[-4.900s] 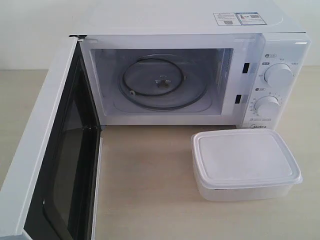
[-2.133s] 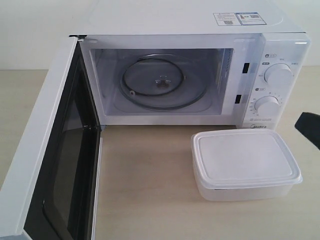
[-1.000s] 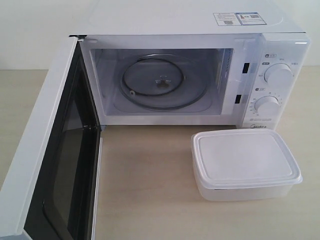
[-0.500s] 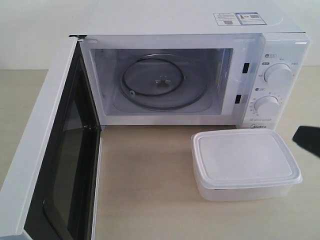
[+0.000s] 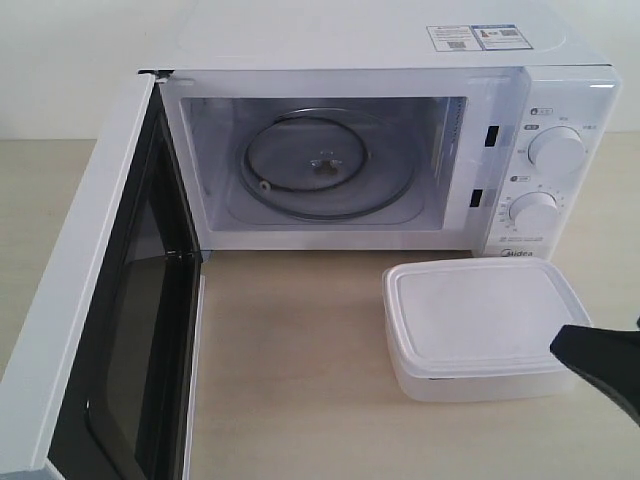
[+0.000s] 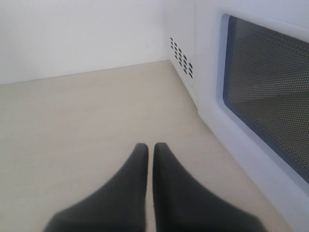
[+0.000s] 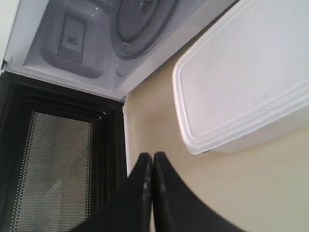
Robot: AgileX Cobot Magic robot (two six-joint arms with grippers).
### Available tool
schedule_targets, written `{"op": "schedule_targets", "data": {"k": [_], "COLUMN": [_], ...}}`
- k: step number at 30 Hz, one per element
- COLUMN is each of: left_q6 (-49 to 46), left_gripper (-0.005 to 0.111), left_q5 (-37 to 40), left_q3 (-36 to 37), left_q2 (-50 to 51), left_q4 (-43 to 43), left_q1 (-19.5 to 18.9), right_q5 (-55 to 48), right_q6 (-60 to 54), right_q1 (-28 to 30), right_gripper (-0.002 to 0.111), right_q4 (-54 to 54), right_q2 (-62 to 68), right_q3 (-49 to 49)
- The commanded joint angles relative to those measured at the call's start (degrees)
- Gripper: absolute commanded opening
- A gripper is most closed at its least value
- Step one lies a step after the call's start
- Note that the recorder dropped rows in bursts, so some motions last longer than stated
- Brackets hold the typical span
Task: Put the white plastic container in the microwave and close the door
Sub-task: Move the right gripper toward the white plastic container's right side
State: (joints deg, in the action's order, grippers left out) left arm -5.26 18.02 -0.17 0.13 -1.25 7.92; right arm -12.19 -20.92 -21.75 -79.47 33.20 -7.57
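Container (image 5: 485, 320): white plastic, lid on; it sat on the tabletop (image 5: 290, 360) just in front of the microwave (image 5: 400, 45), below the dials, not yet inside.
Long axis: ran 9-to-3 o'clock across the exterior view, parallel to the oven front.
Right gripper (image 5: 556, 345): fingers pressed together, holding nothing. Its tip overlapped the container's 4 o'clock corner in the exterior view; whether it touched could not be told.
Bearing: the container lay toward 10 o'clock from that gripper, which was clearly the nearer one.
Left gripper (image 6: 150, 146): fingers closed to a hairline and empty, beside the door's outer window, with the door between it and the container.
Door (image 5: 90, 300): stood wide open, toward 8 o'clock of the cavity.
Route: the glass turntable (image 5: 320, 165) lay at 11 o'clock from the container, with the oven's raised front sill between. The right fingers would probably need to part before any grasp.
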Motion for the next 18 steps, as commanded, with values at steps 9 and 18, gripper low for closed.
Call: {"op": "schedule_targets", "data": {"k": [9,18], "left_q6": [0.2,0.2], "left_gripper": [0.004,0.004], "left_q5": [0.0,0.0], "left_q3": [0.2,0.2], "left_q2": [-0.1,-0.1], "left_q4": [0.0,0.0], "left_q1": [-0.2,-0.2], "right_q5": [3.1,5.8], "right_q6": [-0.8,-8.5], "right_q1": [-0.1,-0.1], "right_gripper": [0.000,0.011], "right_q4": [-3.2,-4.8], "right_q2": [17.8,18.3], "right_q3": [1.1,-1.2]}}
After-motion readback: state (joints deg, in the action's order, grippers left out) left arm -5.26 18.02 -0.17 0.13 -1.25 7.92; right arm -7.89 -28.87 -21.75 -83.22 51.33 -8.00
